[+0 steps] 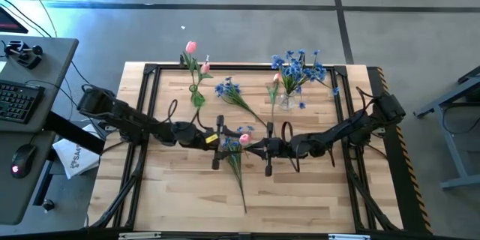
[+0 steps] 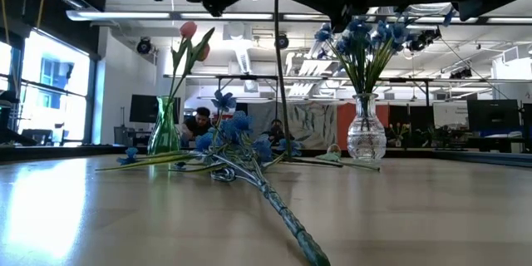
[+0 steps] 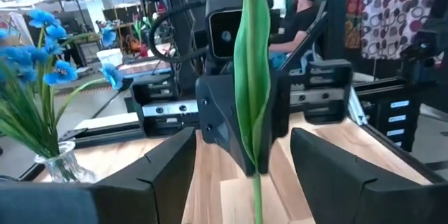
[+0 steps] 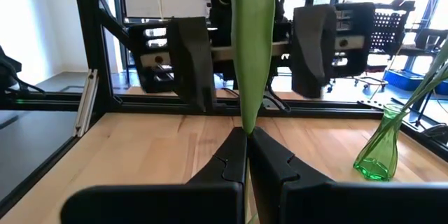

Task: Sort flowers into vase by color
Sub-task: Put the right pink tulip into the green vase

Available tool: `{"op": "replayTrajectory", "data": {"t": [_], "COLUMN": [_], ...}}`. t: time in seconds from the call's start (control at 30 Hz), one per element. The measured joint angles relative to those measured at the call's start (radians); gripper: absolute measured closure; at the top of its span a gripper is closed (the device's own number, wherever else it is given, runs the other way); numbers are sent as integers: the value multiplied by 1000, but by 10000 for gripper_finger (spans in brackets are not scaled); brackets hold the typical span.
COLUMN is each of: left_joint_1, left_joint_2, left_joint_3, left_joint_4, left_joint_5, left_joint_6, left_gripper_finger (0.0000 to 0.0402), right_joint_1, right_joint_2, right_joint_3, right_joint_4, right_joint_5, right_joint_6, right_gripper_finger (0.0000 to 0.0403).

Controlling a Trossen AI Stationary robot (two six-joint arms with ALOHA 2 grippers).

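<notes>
A pink flower (image 1: 244,141) stands upright in mid-air over the table's middle, its green leaf and stem (image 3: 250,77) between both grippers. My right gripper (image 4: 246,155) is shut on it. My left gripper (image 3: 241,178) faces it from the table's left, open, with one finger on each side of the leaf and not touching it. A green vase (image 1: 196,96) with pink flowers stands at the far left. A clear vase (image 1: 285,102) with blue flowers stands at the far right. Two blue flowers (image 1: 238,166) (image 1: 229,88) lie flat on the wood. My right gripper pinches the pink flower's green leaf and stem (image 4: 246,122) between its two fingers. The fingers come level from the table's right side and lie across the stem. The flower is upright, with the bud above the fingers and the thin stem (image 2: 283,91) hanging down toward the table.
A black frame rail (image 1: 150,105) runs around the table's edges. The near blue flower's long stem (image 2: 287,216) reaches toward the front edge. Bare wood shows at the near left and near right. People sit in the room beyond the table.
</notes>
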Motion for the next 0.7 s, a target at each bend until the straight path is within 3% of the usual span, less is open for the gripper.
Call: {"op": "replayTrajectory", "data": {"t": [0.23,0.47,0.6,0.7], "left_joint_1": [8,6,-6,-31], "left_joint_2": [90,74,37,-8], "left_joint_3": [78,87,87,87], "left_joint_4": [-3,-42,-98,-174], "left_joint_5": [1,1,0,-34], "left_joint_6": [10,27,36,45], "left_gripper_finger": [218,308,376,394], "right_joint_1": [0,0,1,3], "right_joint_2": [0,-1,-1,-4], "right_joint_3": [0,0,0,0], "right_joint_4": [-10,-23,-28,-34], "right_joint_5": [3,5,30,33], "right_joint_6": [0,1,30,42], "right_gripper_finger": [403,398,377,342]}}
